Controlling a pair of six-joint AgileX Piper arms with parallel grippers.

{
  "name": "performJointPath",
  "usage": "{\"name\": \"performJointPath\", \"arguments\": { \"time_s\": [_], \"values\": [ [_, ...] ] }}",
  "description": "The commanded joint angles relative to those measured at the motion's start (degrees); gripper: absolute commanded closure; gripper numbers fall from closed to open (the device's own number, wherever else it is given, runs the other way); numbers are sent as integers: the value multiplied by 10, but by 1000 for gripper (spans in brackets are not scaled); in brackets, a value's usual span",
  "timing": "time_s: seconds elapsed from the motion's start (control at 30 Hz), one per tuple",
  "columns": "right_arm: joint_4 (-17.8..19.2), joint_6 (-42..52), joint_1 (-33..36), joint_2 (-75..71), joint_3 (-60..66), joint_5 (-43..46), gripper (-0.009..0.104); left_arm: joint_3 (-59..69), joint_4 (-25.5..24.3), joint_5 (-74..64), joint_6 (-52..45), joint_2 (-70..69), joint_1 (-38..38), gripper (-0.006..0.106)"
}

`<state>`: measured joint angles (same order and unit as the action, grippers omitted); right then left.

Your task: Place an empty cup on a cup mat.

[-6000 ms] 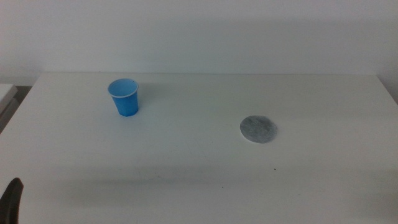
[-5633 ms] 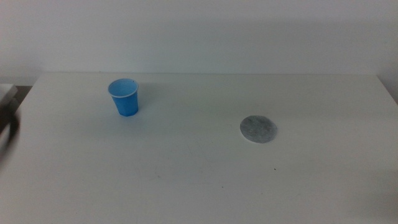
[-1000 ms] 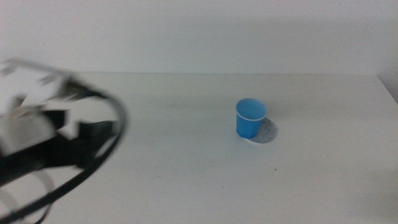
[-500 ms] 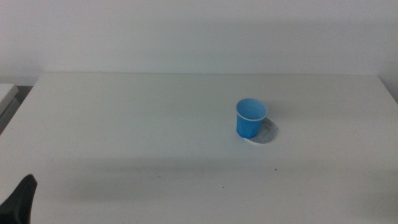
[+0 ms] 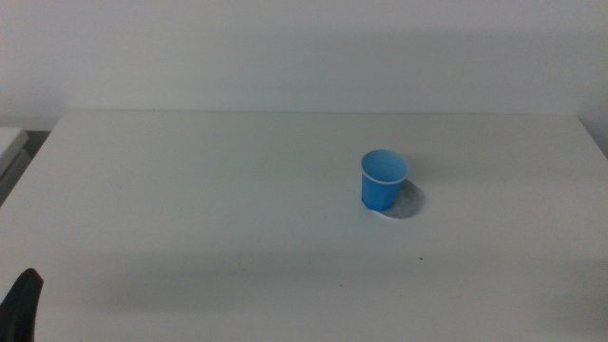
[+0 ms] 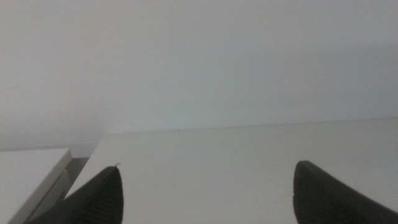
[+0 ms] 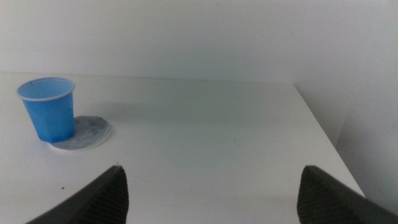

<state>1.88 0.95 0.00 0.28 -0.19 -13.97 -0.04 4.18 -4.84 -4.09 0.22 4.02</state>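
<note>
Blue cup [image 5: 383, 180] upright on cup mat [image 5: 409, 202]

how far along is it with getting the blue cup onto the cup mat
Looks done: the cup stands upright on the cup mat, toward one edge rather than centred, as the right wrist view also shows. Nothing is in hand: the left gripper sits open at the table's near left corner, and the right gripper is open and back from the cup. Nothing obvious remains.
</note>
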Motion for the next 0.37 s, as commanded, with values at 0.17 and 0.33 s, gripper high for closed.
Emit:
{"name": "performJointPath", "arguments": {
  "time_s": [0.17,0.33],
  "values": [
    [3,2,0,-3,2,3,2,0,-42,6,45,-2,0,7],
    [3,2,0,-3,2,3,2,0,-42,8,45,-2,0,7]
  ]
}}
